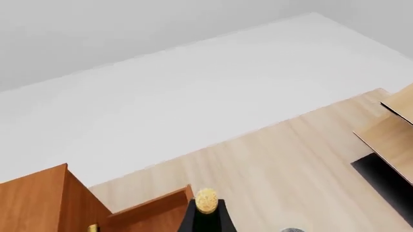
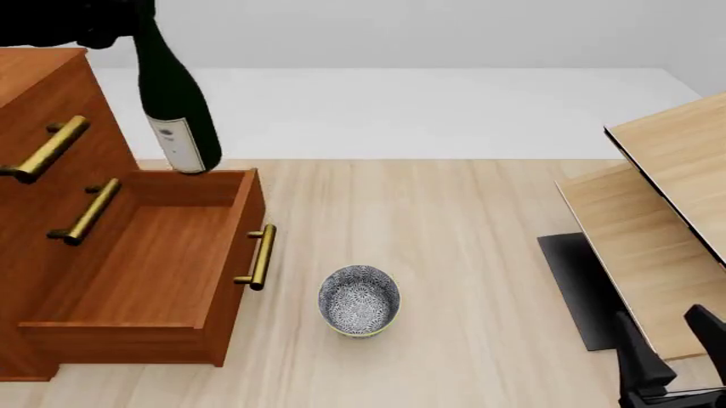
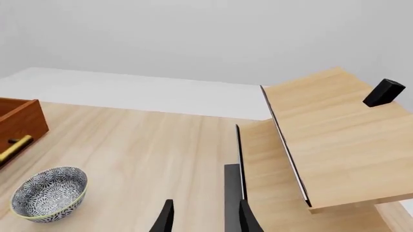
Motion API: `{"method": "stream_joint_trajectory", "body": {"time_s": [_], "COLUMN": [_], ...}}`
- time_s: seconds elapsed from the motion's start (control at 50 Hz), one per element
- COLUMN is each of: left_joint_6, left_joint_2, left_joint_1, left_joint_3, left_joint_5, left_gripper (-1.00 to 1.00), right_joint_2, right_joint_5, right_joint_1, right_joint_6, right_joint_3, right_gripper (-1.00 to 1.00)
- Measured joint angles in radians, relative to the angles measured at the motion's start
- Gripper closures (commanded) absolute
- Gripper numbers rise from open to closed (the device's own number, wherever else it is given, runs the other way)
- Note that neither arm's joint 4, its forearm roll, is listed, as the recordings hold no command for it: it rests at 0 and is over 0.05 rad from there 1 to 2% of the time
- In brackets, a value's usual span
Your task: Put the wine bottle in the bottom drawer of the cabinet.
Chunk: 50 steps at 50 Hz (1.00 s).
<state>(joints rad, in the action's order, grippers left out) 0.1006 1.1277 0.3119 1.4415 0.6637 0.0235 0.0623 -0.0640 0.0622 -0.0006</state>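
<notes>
Cabinet (image 2: 46,93) fills the nine o'clock side of the front view, its bottom drawer (image 2: 148,255) pulled fully out and bare inside, apparently so the load can go straight down. At eleven o'clock the left gripper (image 2: 114,21) clenches the wine bottle (image 2: 176,102) by the neck, hanging it nearly upright, base just above the drawer's far wall (image 2: 193,180); judging by this, lowering is the step in hand. A patterned bowl (image 2: 359,299) sits at six o'clock, clear of the drawer front. Pale wooden furniture (image 2: 669,221) occupies three o'clock. At five o'clock the right gripper (image 2: 672,344) rests released, holding nothing, well apart from the work.
</notes>
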Motion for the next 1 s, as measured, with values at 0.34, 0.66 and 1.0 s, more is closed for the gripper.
{"method": "stream_joint_trajectory", "body": {"time_s": [0.34,0.66,1.0], "left_joint_6": [0.021,0.021,0.014], "left_joint_2": [-0.014,0.002,0.025], "left_joint_1": [-0.071,-0.121,-0.159], "left_joint_3": [-0.021,-0.030,-0.091], "left_joint_5": [0.065,0.102,0.075], "left_gripper": [1.00,1.00,1.00], "right_joint_2": [0.007,-0.001,-0.004], "right_joint_5": [-0.004,0.006,0.008], "right_joint_1": [-0.003,-0.006,-0.005], "right_joint_6": [-0.003,-0.002,-0.002], "right_joint_3": [0.000,0.000,0.000], "right_gripper": [-1.00,-1.00,-1.00]}}
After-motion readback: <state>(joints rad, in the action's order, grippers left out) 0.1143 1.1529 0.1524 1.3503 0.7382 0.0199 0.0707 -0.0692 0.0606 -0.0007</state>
